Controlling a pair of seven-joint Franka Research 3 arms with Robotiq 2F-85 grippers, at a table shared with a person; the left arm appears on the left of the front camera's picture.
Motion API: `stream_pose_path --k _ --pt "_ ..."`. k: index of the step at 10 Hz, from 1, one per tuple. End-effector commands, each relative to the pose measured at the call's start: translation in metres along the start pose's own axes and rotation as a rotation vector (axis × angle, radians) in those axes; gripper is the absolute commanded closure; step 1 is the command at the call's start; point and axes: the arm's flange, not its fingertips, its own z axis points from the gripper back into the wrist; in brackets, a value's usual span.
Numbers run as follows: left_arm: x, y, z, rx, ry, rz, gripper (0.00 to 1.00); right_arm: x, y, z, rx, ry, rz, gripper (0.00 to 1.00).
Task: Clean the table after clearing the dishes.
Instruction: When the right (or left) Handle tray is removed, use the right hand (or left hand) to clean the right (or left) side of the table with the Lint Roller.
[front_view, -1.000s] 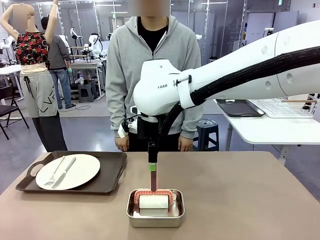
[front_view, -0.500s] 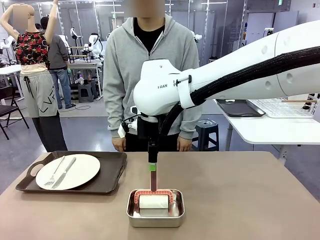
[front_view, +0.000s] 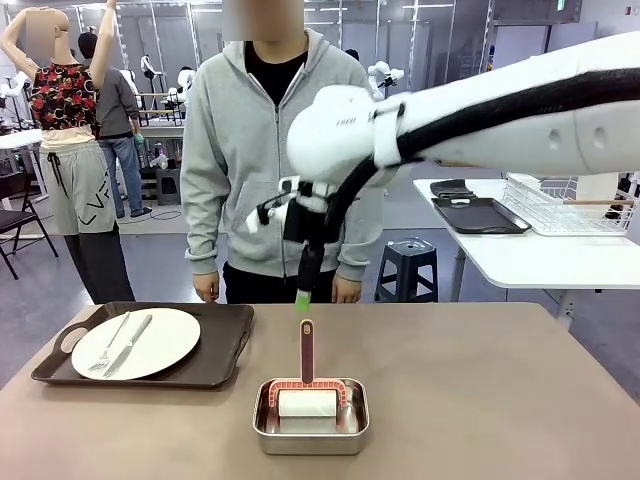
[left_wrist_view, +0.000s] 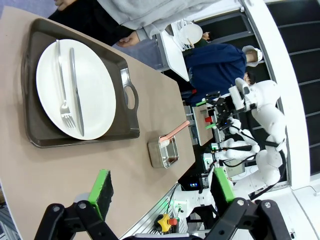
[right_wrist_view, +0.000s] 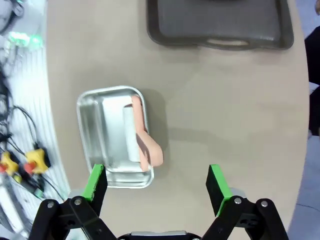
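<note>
The brownish table holds a dark tray at the left, carrying a white plate with a fork and knife. A steel pan at front centre holds a white roller whose pink handle stands upright. My right gripper hangs just above that handle and is apart from it. In the right wrist view it is open over the pan and handle. My left gripper is open with nothing between its fingers, and looks over the plate and pan.
A person in a grey hoodie stands at the far edge, hands hanging down. A white side table with a wire rack and dark trays is at the back right, with a stool beside it.
My right gripper has left the pink handle and risen above it, and the arm has lifted. The roller stays in the pan. The person has shifted slightly left.
</note>
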Motion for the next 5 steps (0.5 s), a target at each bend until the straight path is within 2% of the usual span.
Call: stream_pose_path --k 1,3,5 --pt "0.000 -0.002 0.002 0.000 -0.004 -0.007 0.00 -0.039 -0.005 0.022 0.140 -0.211 -0.142 0.00" --pt "0.000 -0.002 0.002 0.000 -0.004 -0.007 0.00 -0.103 -0.026 0.046 0.313 -0.398 -0.283 0.00" --pt "0.000 -0.002 0.002 0.000 -0.004 -0.007 0.00 -0.182 -0.033 0.067 0.381 -0.606 -0.461 0.00"
